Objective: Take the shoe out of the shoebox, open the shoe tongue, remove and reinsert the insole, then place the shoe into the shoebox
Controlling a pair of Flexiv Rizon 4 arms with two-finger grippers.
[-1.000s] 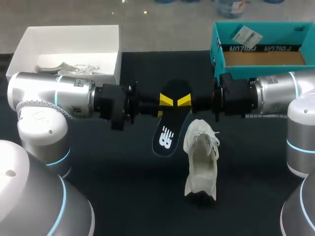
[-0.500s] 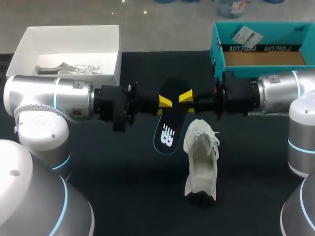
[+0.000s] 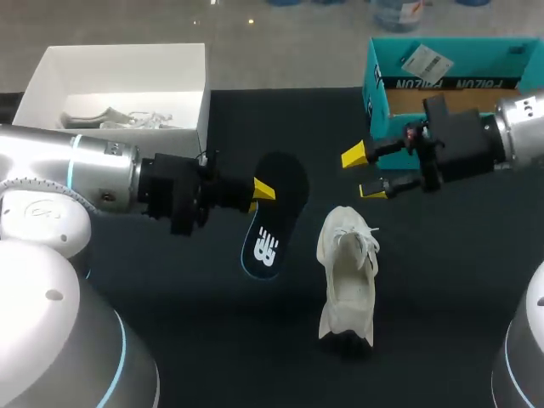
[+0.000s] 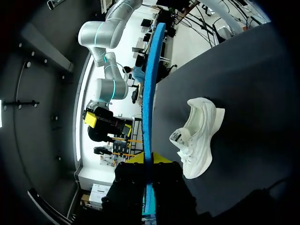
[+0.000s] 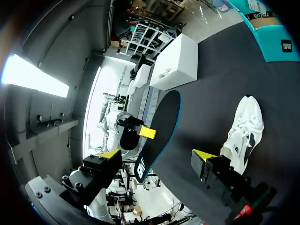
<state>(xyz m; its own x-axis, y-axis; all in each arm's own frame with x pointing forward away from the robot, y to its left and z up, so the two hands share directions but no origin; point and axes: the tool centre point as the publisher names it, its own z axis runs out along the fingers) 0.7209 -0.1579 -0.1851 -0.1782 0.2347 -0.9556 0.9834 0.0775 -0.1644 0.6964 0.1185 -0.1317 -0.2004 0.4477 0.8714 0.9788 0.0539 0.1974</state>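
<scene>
My left gripper (image 3: 259,194) is shut on the black insole (image 3: 272,212), which hangs above the table at mid-left with its logo end low. From the left wrist the insole (image 4: 149,108) shows edge-on, its blue rim clamped in that gripper (image 4: 149,161). The white shoe (image 3: 348,272) lies on the dark table, right of the insole and apart from it. My right gripper (image 3: 364,174) stands wide open above the table near the teal shoebox (image 3: 450,81), with nothing in it. Seen from the right wrist, the insole (image 5: 161,126) lies ahead of that gripper (image 5: 156,154), with the shoe (image 5: 243,131) beside it.
A white box (image 3: 119,85) at the back left holds a second white shoe (image 3: 110,117). The teal shoebox at the back right stands open. The black cloth covers the table (image 3: 212,340).
My right gripper let go of the insole, opened wide and drew back to the right. My left gripper kept its hold and carried the insole left and a little nearer.
</scene>
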